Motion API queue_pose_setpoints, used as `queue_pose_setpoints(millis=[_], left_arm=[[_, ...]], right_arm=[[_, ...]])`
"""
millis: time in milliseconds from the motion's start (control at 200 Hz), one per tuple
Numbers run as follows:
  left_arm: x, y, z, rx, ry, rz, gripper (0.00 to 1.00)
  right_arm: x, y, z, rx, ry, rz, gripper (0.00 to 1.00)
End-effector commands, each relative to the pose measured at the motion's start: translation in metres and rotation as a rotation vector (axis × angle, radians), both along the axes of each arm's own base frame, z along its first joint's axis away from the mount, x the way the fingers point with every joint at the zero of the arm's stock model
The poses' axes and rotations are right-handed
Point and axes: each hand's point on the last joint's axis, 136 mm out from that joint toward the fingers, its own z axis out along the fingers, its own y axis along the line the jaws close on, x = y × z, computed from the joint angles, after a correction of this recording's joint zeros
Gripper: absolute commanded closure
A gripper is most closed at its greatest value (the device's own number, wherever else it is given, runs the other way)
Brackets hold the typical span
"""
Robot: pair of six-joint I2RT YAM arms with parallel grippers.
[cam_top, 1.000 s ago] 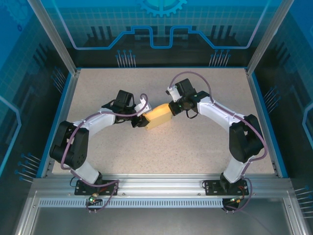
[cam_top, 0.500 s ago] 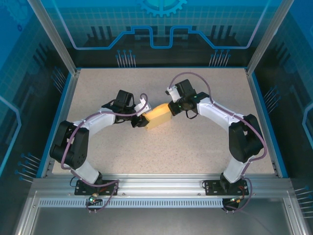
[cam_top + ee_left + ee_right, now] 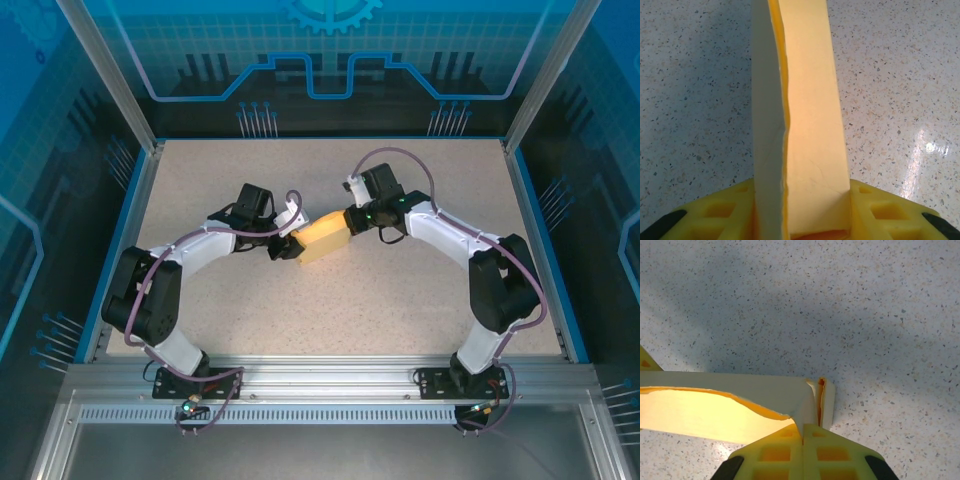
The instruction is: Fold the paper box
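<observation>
Centre of bench [image 3: 400, 310]: paper box [image 3: 324, 238], long axis running 8 o'clock to 2 o'clock. Left claw [image 3: 288, 244] at box's 8 o'clock end, jaws clamped across box body. Left wrist view: box runs straight out between yellow fingers [image 3: 720, 212], seam gaping along one long edge. Right claw [image 3: 351, 221] at 2 o'clock end, jaws closed tight, pinching thin cardboard edge beside small folded flap.
</observation>
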Motion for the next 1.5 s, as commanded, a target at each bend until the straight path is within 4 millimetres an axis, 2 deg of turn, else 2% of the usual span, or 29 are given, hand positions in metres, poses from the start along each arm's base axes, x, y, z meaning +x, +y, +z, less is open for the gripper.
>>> queue_pose_setpoints(millis=[0, 80, 375, 510, 625, 730, 941, 1181, 1316, 1491], left_arm=[[0.005, 0.022, -0.019, 0.092, 0.045, 0.094, 0.6], [0.005, 0.022, -0.018, 0.089, 0.04, 0.094, 0.6], [0.005, 0.022, -0.018, 0.086, 0.037, 0.098, 0.6], [0.006, 0.023, -0.018, 0.092, 0.034, 0.102, 0.6], [0.007, 0.023, -0.018, 0.092, 0.032, 0.106, 0.59], [0.008, 0.023, -0.016, 0.087, 0.028, 0.11, 0.58], [0.009, 0.02, -0.007, 0.048, 0.017, 0.123, 0.47], [0.005, 0.017, 0.019, -0.046, -0.022, 0.178, 0.3], [0.001, 0.019, 0.038, -0.124, -0.02, 0.26, 0.29], [-0.008, 0.029, 0.058, -0.226, 0.036, 0.458, 0.33]], right_arm=[[-0.023, 0.0, -0.008, 0.023, 0.132, -0.008, 0.96], [-0.022, -0.003, -0.011, -0.008, 0.118, -0.002, 0.96], [-0.025, -0.033, -0.053, -0.221, 0.074, 0.048, 0.96], [-0.025, -0.038, -0.059, -0.242, 0.058, 0.058, 0.96], [-0.023, -0.034, -0.057, -0.214, 0.054, 0.056, 0.96], [-0.022, -0.029, -0.048, -0.178, 0.048, 0.044, 0.96], [-0.019, -0.021, -0.023, -0.119, 0.03, 0.019, 0.97], [-0.023, -0.016, -0.016, -0.12, 0.039, -0.005, 0.97], [-0.023, -0.012, -0.012, -0.117, 0.04, -0.011, 0.97], [-0.022, -0.009, -0.013, -0.118, 0.044, -0.012, 0.97]])
